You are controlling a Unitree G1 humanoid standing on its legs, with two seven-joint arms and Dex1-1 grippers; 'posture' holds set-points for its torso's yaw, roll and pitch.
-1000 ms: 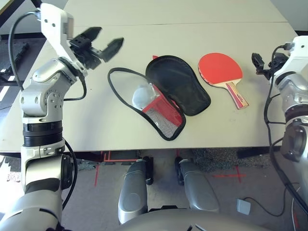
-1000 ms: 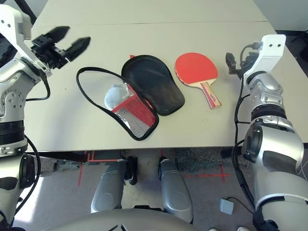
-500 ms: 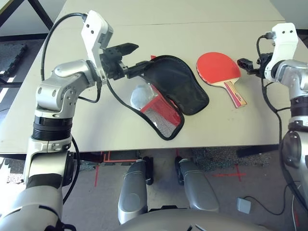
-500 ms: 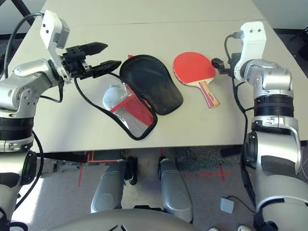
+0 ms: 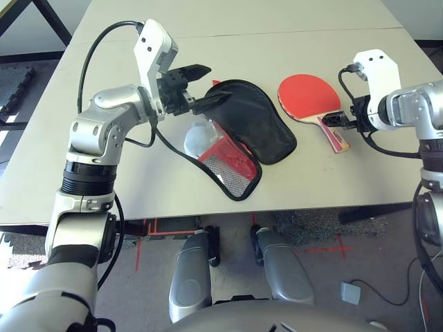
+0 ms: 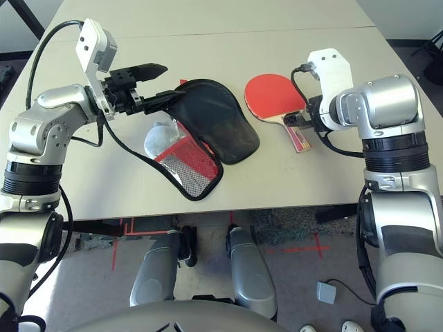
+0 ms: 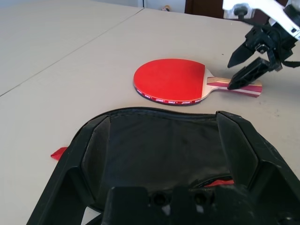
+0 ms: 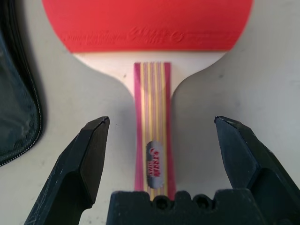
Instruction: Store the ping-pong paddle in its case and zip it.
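Note:
The ping-pong paddle [image 5: 309,97] lies flat, red face up, on the right of the table, its striped handle [image 8: 151,112] pointing toward the front edge. My right gripper [image 8: 160,122] is open and straddles the handle, one fingertip on each side, without gripping it. The case [image 5: 252,123] lies unzipped at the table's middle, its black flap folded back and its red mesh half [image 5: 232,162] toward the front. Hovering open just over the case's far left rim is my left gripper [image 5: 220,82], with nothing held.
A small grey-white pouch [image 5: 199,138] sits in the case's opening. The case's loose black zipper trim [image 5: 166,142] loops out to the left on the table [image 5: 138,180]. The table's front edge runs close below the case, with floor beyond it.
My left gripper swung right, from the table's left to the case's rim. My right arm came in and down from the right edge, setting its open fingers around the paddle's handle.

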